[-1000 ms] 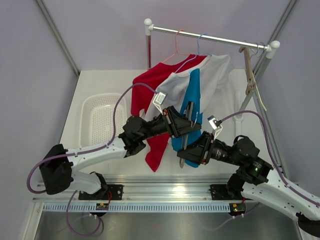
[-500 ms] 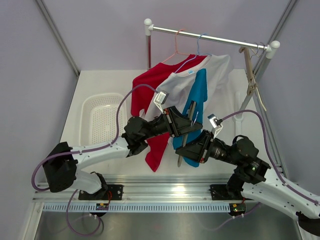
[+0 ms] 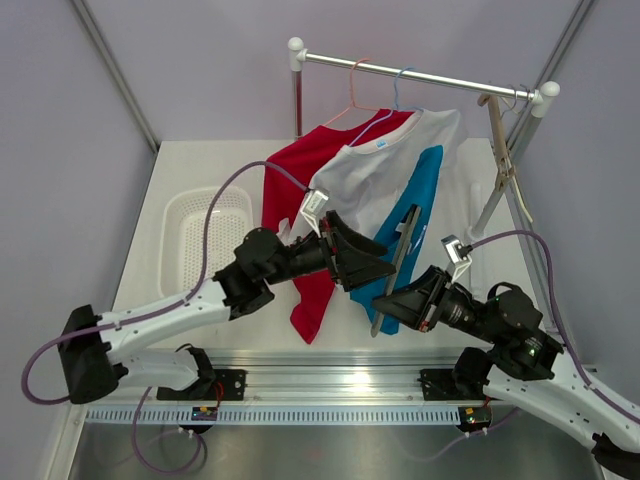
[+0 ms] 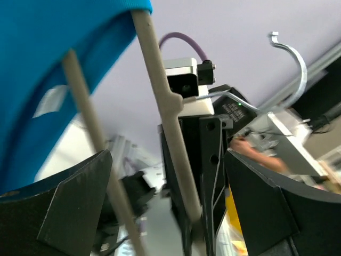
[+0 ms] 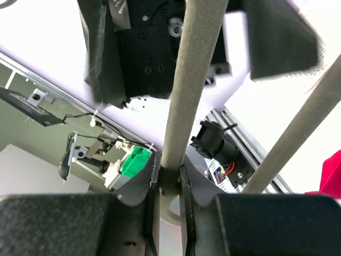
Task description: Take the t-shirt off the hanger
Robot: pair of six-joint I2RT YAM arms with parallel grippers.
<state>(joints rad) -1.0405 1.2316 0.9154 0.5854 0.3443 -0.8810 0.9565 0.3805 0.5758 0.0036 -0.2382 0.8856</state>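
Observation:
A blue t-shirt point(image 3: 418, 190) hangs over the upper end of a grey hanger point(image 3: 402, 250), which slants down toward the near edge. My right gripper point(image 3: 385, 303) is shut on the hanger's lower end; in the right wrist view the grey bar point(image 5: 191, 80) is pinched between the fingers point(image 5: 150, 178). My left gripper point(image 3: 374, 268) stands open just left of the hanger. In the left wrist view both hanger bars point(image 4: 166, 112) run between the spread fingers point(image 4: 69, 208) without touching them. The blue cloth point(image 4: 48, 58) shows at upper left, the metal hook point(image 4: 294, 58) at upper right.
A red shirt point(image 3: 298, 165) and a white shirt point(image 3: 378, 165) hang on wire hangers from the rail point(image 3: 420, 74). A wooden hanger hangs from the rail's right end. A white basket point(image 3: 205, 240) sits at the table's left.
My left gripper has opened. The right gripper has carried the hanger right and toward the near edge, and the blue shirt swung right with it.

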